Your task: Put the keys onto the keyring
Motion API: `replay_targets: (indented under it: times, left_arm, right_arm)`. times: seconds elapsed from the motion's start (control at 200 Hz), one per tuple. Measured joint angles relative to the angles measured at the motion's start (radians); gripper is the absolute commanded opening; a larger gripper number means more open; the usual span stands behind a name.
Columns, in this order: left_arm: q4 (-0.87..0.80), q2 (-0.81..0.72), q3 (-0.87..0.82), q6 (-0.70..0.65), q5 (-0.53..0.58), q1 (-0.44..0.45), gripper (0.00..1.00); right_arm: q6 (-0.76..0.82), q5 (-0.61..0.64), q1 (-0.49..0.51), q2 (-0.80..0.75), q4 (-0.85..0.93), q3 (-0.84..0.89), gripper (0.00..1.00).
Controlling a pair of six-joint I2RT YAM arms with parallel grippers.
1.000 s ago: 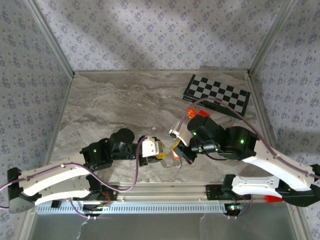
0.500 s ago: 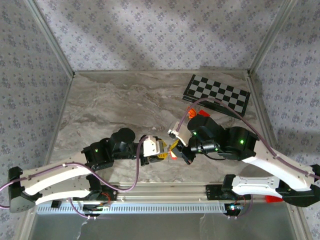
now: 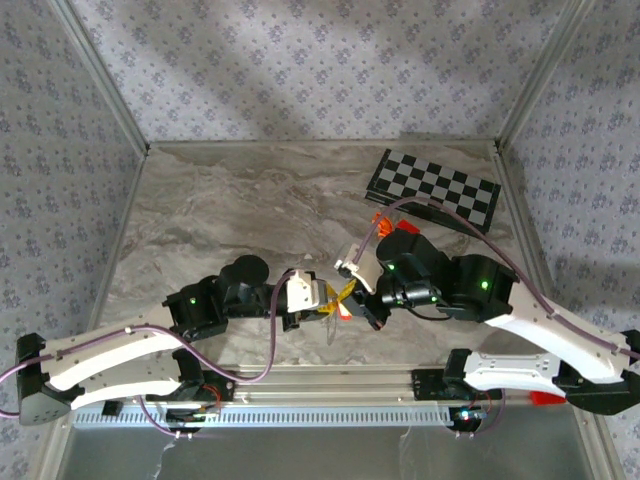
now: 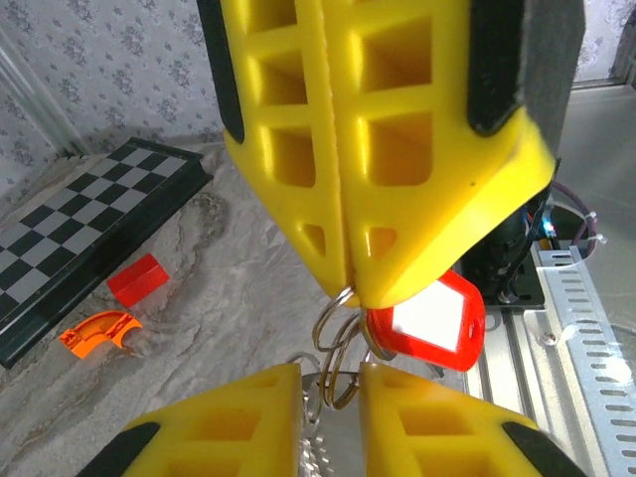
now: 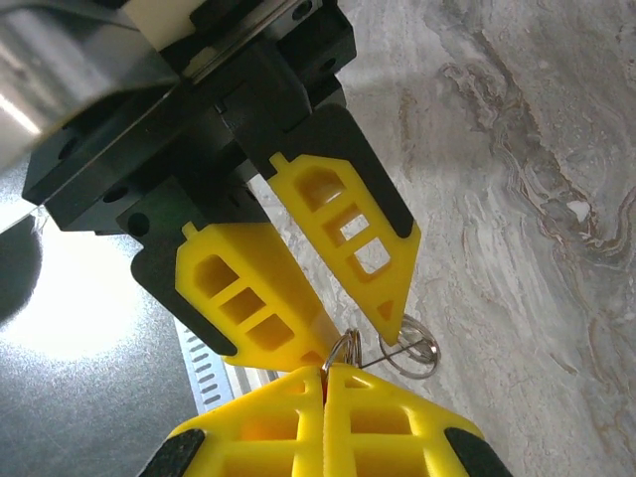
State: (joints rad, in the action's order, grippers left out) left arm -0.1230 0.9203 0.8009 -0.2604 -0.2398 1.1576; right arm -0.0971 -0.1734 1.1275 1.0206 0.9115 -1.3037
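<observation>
Keyring is pinched by the shut right fingers (image 5: 298, 397); seen from the left wrist, keyring (image 4: 318, 447) lies between slightly parted left fingers (image 4: 248, 407).

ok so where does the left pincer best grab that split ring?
Probably the free arc of the split ring poking out past the right pincer's shut tips, approached from the side opposite them. That arc hangs in the gap between the left pincer's fingers, and the red tag dangles off to one side, clear of it.
</observation>
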Motion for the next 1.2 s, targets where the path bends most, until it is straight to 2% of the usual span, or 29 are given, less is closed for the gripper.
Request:
replay_targets:
  times: [0.38, 0.475, 0.68, 1.199]
  left_arm:
    - [0.008, 0.005, 0.000, 0.012, -0.032, -0.004, 0.17]
    - [0.008, 0.005, 0.000, 0.019, -0.039, -0.004, 0.10]
    - [0.011, 0.005, 0.000, 0.026, -0.053, -0.006, 0.00]
    - [0.020, -0.019, 0.000, 0.034, -0.063, -0.005, 0.00]
  right_arm:
    - [0.000, -0.004, 0.000, -0.002, -0.005, 0.009, 0.00]
    - [0.001, -0.007, 0.001, -0.006, -0.005, 0.010, 0.00]
    - [0.008, -0.011, 0.001, -0.013, -0.006, 0.015, 0.00]
    - [-0.007, -0.023, -0.001, -0.067, -0.044, 0.051, 0.00]
